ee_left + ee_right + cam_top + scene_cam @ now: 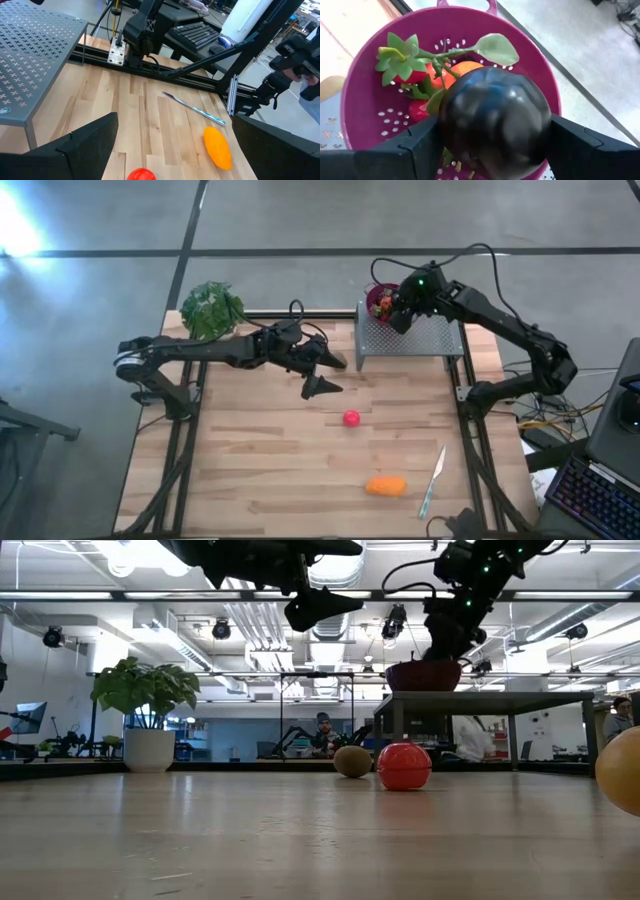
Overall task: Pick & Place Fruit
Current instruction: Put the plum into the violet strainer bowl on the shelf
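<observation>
The right gripper (492, 145) holds a dark round plum (495, 117) over a magenta perforated colander (365, 95) of strawberries on the far grey metal rack (425, 340). The left gripper (322, 374) hovers wide open mid-table; a pink-red ball (351, 418), oblong orange piece (387, 486) and slim pale knife (432, 480) lie nearer.

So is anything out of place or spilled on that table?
Nothing looks spilled. A red ball, an orange piece and a slim knife lie loose on the wood, apart from each other. The right claw has a dark plum between its fingers above the pink colander.

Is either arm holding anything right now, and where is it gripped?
The right gripper holds the dark round plum by its two sides, above the magenta colander. The left gripper is open and empty.
</observation>
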`<state>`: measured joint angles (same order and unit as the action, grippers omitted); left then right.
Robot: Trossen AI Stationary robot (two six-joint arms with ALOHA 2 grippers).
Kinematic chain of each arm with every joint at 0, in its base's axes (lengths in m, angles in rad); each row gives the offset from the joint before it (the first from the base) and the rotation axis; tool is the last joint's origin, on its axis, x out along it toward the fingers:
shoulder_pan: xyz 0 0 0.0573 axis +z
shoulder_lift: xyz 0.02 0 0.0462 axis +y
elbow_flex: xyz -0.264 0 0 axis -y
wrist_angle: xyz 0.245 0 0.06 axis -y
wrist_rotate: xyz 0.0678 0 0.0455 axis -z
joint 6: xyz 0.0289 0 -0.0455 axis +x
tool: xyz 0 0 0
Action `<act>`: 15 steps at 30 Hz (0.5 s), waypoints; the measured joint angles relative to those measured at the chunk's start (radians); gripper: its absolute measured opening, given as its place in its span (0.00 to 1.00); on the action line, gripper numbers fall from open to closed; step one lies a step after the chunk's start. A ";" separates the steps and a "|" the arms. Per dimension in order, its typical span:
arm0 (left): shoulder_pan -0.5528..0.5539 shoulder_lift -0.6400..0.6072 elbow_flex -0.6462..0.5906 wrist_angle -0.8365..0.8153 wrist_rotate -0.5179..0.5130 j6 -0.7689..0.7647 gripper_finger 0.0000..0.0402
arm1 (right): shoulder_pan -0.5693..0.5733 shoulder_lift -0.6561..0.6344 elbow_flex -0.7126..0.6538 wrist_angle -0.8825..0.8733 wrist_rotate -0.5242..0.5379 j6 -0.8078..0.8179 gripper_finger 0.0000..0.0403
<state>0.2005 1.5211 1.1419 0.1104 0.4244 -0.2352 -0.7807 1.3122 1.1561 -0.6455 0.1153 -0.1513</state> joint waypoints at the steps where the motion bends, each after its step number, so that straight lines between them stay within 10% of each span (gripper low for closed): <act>1: 0.000 0.000 0.000 0.000 0.000 0.000 0.99 | 0.000 0.003 0.000 0.000 0.000 0.002 0.71; 15: 0.000 0.000 0.000 0.000 0.000 0.000 0.99 | 0.001 0.003 0.001 -0.004 0.101 -0.001 0.82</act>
<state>0.2005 1.5211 1.1419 0.1106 0.4244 -0.2353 -0.7800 1.3149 1.1574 -0.6497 0.2165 -0.1518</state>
